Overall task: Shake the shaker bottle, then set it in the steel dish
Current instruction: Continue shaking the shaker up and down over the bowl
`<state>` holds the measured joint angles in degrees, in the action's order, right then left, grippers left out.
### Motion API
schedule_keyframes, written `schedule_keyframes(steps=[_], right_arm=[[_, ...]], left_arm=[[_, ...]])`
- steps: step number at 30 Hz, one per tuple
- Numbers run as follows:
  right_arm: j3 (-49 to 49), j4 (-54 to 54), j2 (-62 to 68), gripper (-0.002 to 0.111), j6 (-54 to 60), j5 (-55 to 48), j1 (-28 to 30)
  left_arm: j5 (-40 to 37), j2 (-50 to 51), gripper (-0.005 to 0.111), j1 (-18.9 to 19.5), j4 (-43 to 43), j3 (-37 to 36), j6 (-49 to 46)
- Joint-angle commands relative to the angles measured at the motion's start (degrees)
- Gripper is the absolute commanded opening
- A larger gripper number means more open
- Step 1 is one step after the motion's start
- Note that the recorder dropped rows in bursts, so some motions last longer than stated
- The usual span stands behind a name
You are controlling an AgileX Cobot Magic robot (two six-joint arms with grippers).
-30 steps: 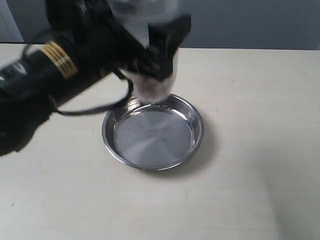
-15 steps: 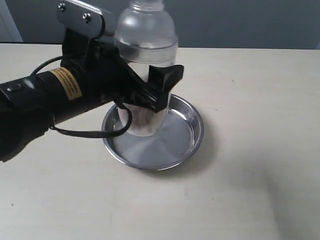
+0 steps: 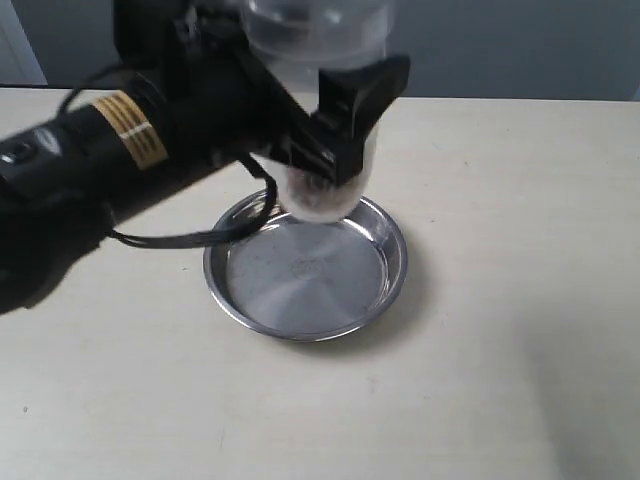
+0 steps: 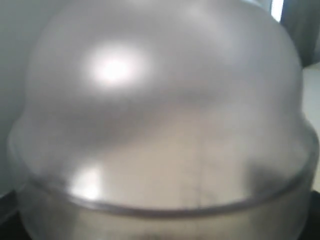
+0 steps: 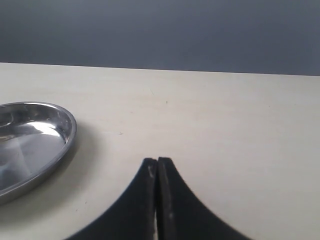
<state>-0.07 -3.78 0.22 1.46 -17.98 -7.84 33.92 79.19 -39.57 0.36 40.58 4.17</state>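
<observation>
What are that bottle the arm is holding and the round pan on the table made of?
The shaker bottle looks like plastic: its clear lower wall shows the granules inside, and in the left wrist view its cloudy, frosted dome has soft highlights. The steel dish looks like polished metal, probably stainless steel: it has a bright, mirror-like rim and a radial sheen across its flat base.

Lab-like bench setting, beige tabletop (image 3: 500, 350), plain grey-blue wall (image 3: 520, 50)
</observation>
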Motion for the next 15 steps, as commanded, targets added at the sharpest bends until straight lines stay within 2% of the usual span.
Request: schedule_keyframes(steps=[1, 4, 5, 6, 7, 8, 9, 10, 11, 12, 13, 14, 15], right_arm=[[0.07, 0.08, -0.22, -0.001, 0.03, 0.49, -0.21], [0.07, 0.08, -0.22, -0.001, 0.03, 0.49, -0.21], [0.07, 0.08, -0.22, -0.001, 0.03, 0.49, -0.21], [0.07, 0.08, -0.22, -0.001, 0.03, 0.49, -0.21], [0.07, 0.08, -0.22, -0.001, 0.03, 0.49, -0.21], [0.07, 0.08, -0.22, -0.001, 0.03, 0.49, -0.21], [0.07, 0.08, -0.22, -0.001, 0.03, 0.49, -0.21], [0.07, 0.08, -0.22, -0.001, 0.03, 0.49, -0.21], [0.07, 0.08, -0.22, -0.001, 0.03, 0.49, -0.21], [0.07, 0.08, -0.22, -0.001, 0.03, 0.49, -0.21], [0.07, 0.08, -0.22, -0.001, 0.03, 0.49, -0.21], [0.07, 0.08, -0.22, -0.001, 0.03, 0.49, -0.21], [0.07, 0.08, -0.22, -0.001, 0.03, 0.49, -0.21]], left_arm=[[13.53, -2.58, 0.000, -1.33, 6.45, 1.45, 0.56], [-2.20, -1.71, 0.000, -0.40, 0.87, 2.78, -1.32], [-8.62, 4.58, 0.000, 1.55, -5.15, -0.39, -1.40], [-8.27, 6.36, 0.000, 1.69, -6.40, -1.45, 0.46], [-2.27, 4.14, 0.000, 1.34, -1.72, -1.07, 8.72], [1.38, 1.99, 0.000, 1.04, 1.74, -0.29, 10.83], [1.82, -2.88, 0.000, 0.68, 3.97, 3.29, 4.75], [-3.07, -3.52, 0.000, 0.68, -1.17, 4.10, -2.80], [-9.77, -1.09, 0.000, 1.91, -15.72, 2.47, -16.98], [-10.90, 1.48, 0.000, 2.85, -26.02, 0.32, -21.53], [-10.48, 0.23, 0.000, 2.37, -24.36, 0.48, -20.79], [-6.41, -4.78, 0.000, -0.10, -15.72, 2.18, -18.63], [-4.73, -7.73, 0.000, -1.59, -11.10, 3.56, -17.65]])
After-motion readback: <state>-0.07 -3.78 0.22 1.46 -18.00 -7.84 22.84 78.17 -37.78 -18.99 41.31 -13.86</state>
